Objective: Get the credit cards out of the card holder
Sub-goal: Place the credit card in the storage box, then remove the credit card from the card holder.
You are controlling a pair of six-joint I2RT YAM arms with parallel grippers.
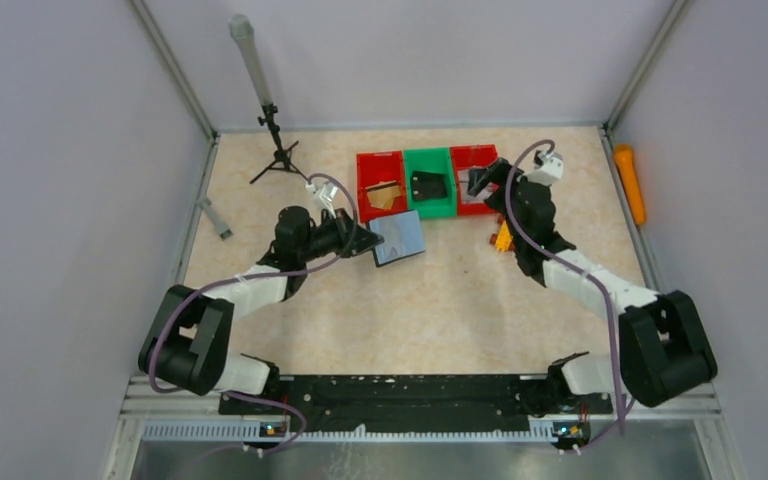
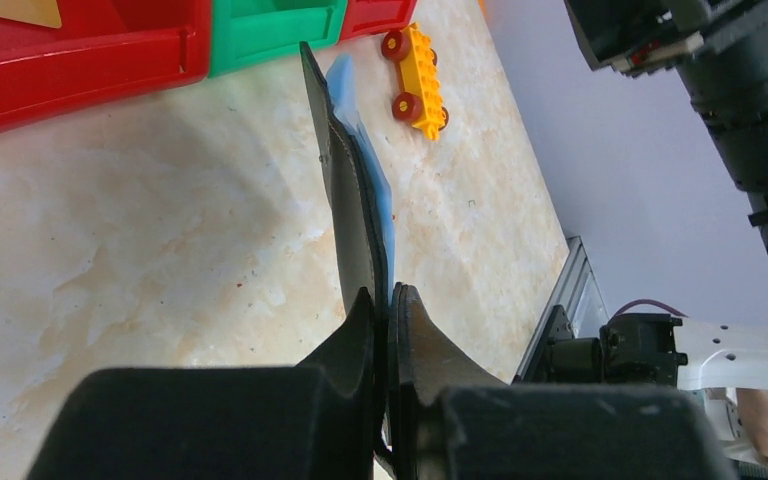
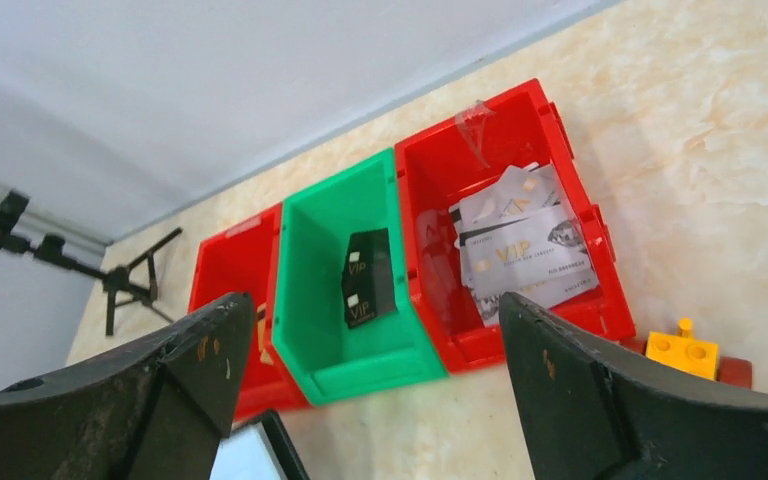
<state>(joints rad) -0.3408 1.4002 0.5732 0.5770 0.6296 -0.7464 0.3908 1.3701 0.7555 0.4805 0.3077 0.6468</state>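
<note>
The pale marbled desk (image 1: 440, 300) lies under both claws. Three bins stand in a row on it. They are just beyond the left claw (image 2: 390, 300) and directly beneath the right claw (image 3: 375, 300).

The right claw hangs over the row with its fingers (image 3: 190, 360) spread wide and nothing between them. The green bin (image 3: 310, 260) sits below the gap. The silver-card bin (image 3: 560, 150) is towards its right finger, and the gold-card bin (image 3: 222, 270) shows past its left finger.

The left claw is pressed together on one edge of the card holder (image 2: 355, 220). The holder juts straight out ahead of that claw, folded open, with its black outer face on one side and its shiny pale blue inside on the other. I cannot tell whether its far end touches the desk.

Silver cards (image 3: 525, 250) marked VIP lie fanned in a loose pile below the right finger. Two black cards (image 3: 368, 278) lie under the middle of the right claw, and a gold card (image 1: 386, 194) lies in the bin nearest the left claw. A yellow toy car (image 2: 418, 78) with red wheels stands on the desk ahead of the left claw, past the holder's tip.
</note>
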